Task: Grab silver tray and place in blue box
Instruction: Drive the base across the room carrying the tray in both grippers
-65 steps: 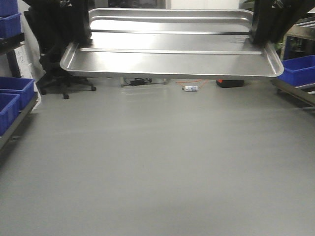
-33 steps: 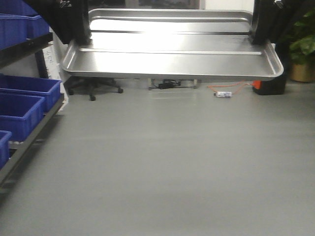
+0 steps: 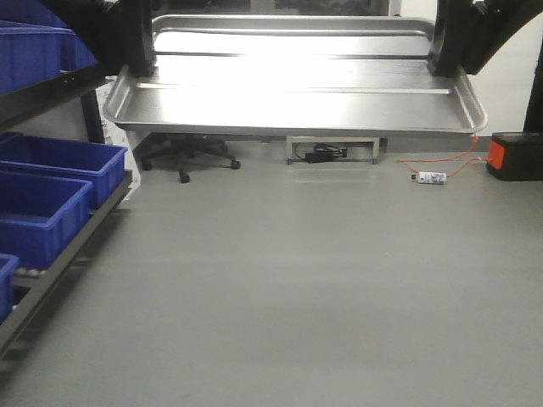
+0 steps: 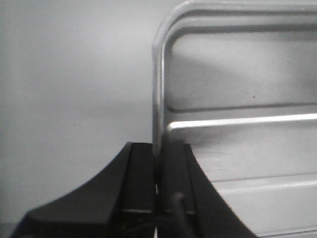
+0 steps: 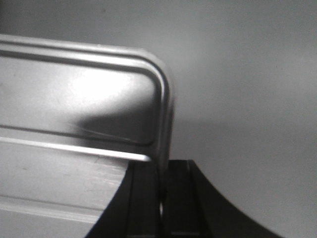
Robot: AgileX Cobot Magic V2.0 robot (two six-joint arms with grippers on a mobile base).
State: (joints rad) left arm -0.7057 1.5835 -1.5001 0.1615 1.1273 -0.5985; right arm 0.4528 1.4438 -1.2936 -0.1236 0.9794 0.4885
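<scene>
One silver tray (image 3: 293, 106) is hanging level above the floor (image 3: 297, 297). Two grippers are holding it: left gripper (image 4: 159, 168) is pinching one short rim and right gripper (image 5: 162, 183) the opposite rim, both closed tight on it. Three blue bins (image 3: 64, 161) are sitting on the lower rack (image 3: 76, 242), left.

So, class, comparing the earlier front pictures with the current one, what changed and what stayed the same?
The background slid rightward in the front view: the office chair, the floor bottle and the blue boxes at the left sit further right, so the robot is probably turning left. Unchanged: the silver tray stays level, with the left gripper and right gripper clamped on its end rims.
</scene>
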